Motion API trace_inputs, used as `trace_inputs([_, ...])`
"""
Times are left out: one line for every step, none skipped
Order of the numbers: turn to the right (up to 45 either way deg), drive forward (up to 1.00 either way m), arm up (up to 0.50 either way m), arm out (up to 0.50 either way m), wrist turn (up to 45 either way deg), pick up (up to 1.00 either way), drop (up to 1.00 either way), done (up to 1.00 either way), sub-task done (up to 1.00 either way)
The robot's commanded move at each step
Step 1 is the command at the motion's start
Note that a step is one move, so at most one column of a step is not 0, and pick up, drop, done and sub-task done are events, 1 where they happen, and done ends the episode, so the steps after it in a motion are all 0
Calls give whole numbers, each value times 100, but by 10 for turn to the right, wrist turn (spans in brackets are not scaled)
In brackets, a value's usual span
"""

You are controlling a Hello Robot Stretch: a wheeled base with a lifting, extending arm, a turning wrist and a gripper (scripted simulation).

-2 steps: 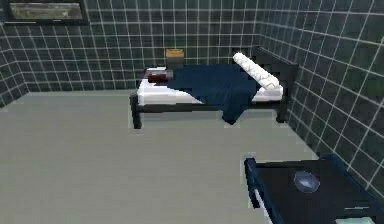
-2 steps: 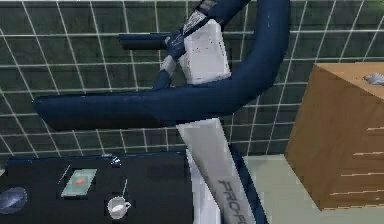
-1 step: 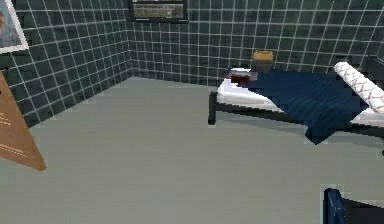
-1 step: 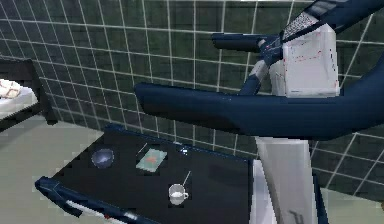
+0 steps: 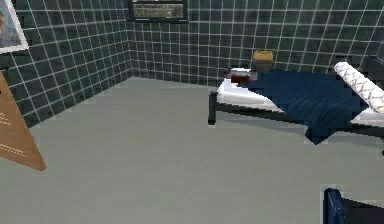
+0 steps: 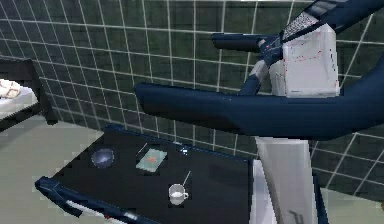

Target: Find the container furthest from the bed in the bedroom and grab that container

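Looking along the dark blue treadmill (image 6: 230, 108), we find two possible containers on its deck: a white cup (image 6: 178, 192) near the front edge and a round bluish bowl (image 6: 102, 157) toward the left end, with a flat green card (image 6: 151, 160) between them. The bed (image 5: 300, 95) lies beyond the treadmill's left end. We cannot tell how the fingers stand.

A blue treadmill (image 6: 300, 115) crosses the arm side view. Forward view, left edge: wooden door (image 5: 15, 125), framed picture (image 5: 10, 25) above.
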Motion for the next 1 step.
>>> trace_inputs([0,0,0,50,0,0,0,0,0])
